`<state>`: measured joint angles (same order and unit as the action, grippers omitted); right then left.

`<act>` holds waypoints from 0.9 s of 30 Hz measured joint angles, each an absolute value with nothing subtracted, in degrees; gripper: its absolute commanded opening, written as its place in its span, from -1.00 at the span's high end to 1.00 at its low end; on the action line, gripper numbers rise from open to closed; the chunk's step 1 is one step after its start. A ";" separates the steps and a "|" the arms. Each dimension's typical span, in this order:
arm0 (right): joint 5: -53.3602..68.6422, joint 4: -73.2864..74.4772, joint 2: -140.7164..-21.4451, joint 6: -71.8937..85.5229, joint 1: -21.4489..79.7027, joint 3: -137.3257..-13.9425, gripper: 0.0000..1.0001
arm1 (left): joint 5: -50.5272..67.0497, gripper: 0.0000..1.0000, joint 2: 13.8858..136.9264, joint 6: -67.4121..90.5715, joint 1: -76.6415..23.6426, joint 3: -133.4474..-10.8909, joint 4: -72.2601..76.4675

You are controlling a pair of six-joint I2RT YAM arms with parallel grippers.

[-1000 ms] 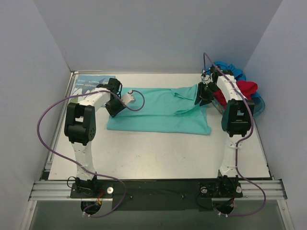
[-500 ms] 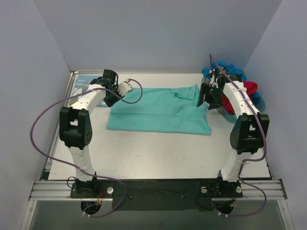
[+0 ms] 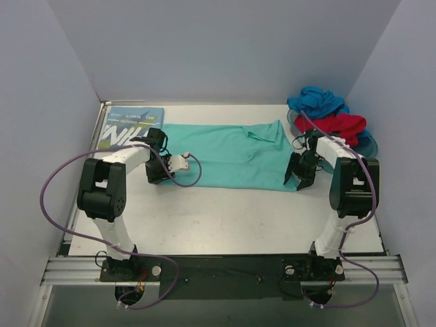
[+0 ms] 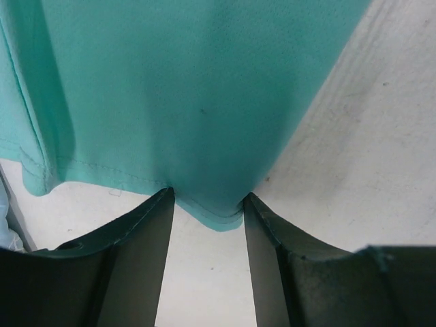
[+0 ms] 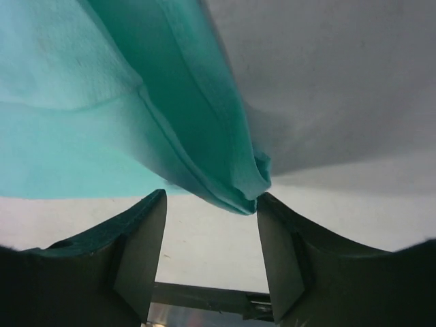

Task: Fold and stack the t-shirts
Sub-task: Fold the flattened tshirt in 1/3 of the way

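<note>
The mint-green collared t-shirt (image 3: 231,153) lies flat mid-table. My left gripper (image 3: 154,175) is low at its near left corner. In the left wrist view (image 4: 208,196) the jaws stand apart, and the shirt's corner (image 4: 214,216) pokes between the fingertips (image 4: 162,204). My right gripper (image 3: 298,178) is at the near right corner. In the right wrist view (image 5: 210,196) it is open, with the folded hem (image 5: 238,184) just above the gap. The blue-teal lettered shirt (image 3: 126,126) lies folded at the far left. The red shirt (image 3: 340,124) and the bright blue shirt (image 3: 317,99) are heaped at the far right.
A translucent blue tray (image 3: 368,147) holds the red and blue heap in the far right corner. Purple cables loop beside both arms. Grey walls enclose the table on three sides. Bare tabletop (image 3: 225,218) lies between the shirt and the arm bases.
Both grippers have come from the shirt's far side down to its near corners. The shirt's near left edge has shifted slightly right, and the lettered shirt shows more.
</note>
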<state>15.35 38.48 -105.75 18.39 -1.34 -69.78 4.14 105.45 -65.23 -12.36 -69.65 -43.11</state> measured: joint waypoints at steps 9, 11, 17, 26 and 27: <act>19.05 34.13 -106.89 20.16 -3.31 -66.76 1.00 | 3.75 1.00 105.43 -66.57 -13.37 -68.58 -42.59; 19.92 34.44 -105.71 21.26 -4.40 -64.14 1.00 | 4.12 1.00 105.10 -66.30 -13.39 -68.55 -43.99; 20.01 39.11 -95.18 23.20 -5.96 -56.31 1.00 | 6.46 1.00 99.94 -64.75 -14.72 -66.54 -52.84; 20.75 50.00 -83.31 24.71 -5.98 -49.06 1.00 | 10.63 0.99 87.05 -63.18 -21.52 -57.56 -67.46; 20.36 51.05 -82.94 24.62 -6.07 -48.73 1.00 | 10.20 0.99 86.37 -62.98 -21.23 -56.71 -67.79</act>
<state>20.36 51.05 -82.94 24.62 -6.07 -48.73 10.20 86.37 -62.98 -21.23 -56.71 -67.79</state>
